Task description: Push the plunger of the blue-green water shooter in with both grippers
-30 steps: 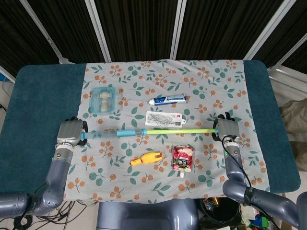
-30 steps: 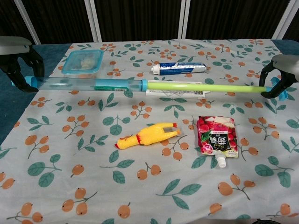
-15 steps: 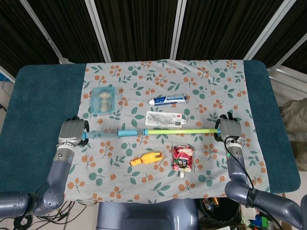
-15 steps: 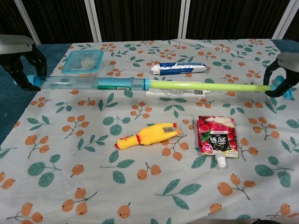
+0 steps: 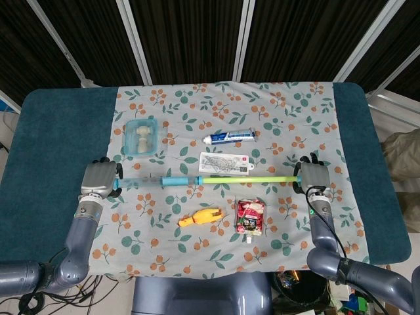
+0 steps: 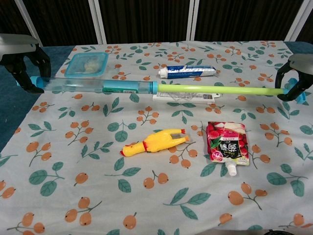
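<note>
Your left robot hand (image 5: pixel 98 178) is clamped around the barrel end of the blue-green water shooter (image 5: pixel 164 181), fingers wrapped over it near the worktop's left edge. Your right robot hand (image 5: pixel 313 177) grips the cap at the end of the yellow-green plunger (image 5: pixel 252 178), toward the right edge. The shooter lies lengthwise across the middle of the worktop, just in front of a flat white packet (image 5: pixel 226 163), with the plunger rod mostly drawn out of the barrel.
</note>
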Controlling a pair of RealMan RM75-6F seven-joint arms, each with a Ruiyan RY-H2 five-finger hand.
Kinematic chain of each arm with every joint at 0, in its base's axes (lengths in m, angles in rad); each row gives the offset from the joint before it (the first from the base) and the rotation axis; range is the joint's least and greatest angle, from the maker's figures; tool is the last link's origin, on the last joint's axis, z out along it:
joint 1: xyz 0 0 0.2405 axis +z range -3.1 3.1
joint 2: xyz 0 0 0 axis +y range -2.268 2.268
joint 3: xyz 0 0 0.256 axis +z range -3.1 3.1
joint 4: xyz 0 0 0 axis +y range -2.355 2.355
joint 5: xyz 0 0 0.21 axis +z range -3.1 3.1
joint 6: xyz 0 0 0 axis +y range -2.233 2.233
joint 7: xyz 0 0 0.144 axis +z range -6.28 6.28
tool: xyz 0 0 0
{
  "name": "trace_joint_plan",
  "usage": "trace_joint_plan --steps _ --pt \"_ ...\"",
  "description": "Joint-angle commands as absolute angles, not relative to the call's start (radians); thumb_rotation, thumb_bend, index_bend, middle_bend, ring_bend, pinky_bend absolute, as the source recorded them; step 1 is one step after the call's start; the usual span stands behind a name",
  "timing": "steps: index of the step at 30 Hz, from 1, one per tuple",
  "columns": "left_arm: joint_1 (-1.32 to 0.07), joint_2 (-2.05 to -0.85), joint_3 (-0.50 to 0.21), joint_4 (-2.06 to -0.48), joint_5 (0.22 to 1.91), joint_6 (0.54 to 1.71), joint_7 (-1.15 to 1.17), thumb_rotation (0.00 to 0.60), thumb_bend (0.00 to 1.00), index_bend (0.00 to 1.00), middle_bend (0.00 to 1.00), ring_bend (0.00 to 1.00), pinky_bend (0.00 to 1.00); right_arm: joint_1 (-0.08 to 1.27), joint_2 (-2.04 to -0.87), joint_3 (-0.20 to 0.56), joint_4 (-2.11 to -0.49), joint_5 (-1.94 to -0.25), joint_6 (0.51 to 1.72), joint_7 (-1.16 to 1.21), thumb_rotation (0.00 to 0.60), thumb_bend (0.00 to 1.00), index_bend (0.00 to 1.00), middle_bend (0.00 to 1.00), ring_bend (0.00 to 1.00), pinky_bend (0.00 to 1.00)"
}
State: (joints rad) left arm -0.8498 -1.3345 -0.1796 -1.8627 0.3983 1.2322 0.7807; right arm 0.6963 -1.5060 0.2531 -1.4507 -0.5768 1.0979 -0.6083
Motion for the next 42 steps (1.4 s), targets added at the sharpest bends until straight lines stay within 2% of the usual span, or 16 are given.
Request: trace_joint_plan --steps 1,42 --pt "-0.852 -1.337 -0.181 -1.862 0.398 1.232 0.781 0.600 0.38 0.58 0.38 0.16 0.25 0.697 -1.506 0.254 -1.452 -0.576 1.098 -0.608 0.600 0.41 0.69 0.18 0.04 0.19" --pt "-0.950 -1.490 -0.240 -1.870 0.349 1.291 0.845 0.600 0.38 0.58 0.38 0.16 0.25 0.739 -1.557 0.236 -1.612 -0.659 1.156 -0.648 0.600 0.43 0.72 0.18 0.04 0.19"
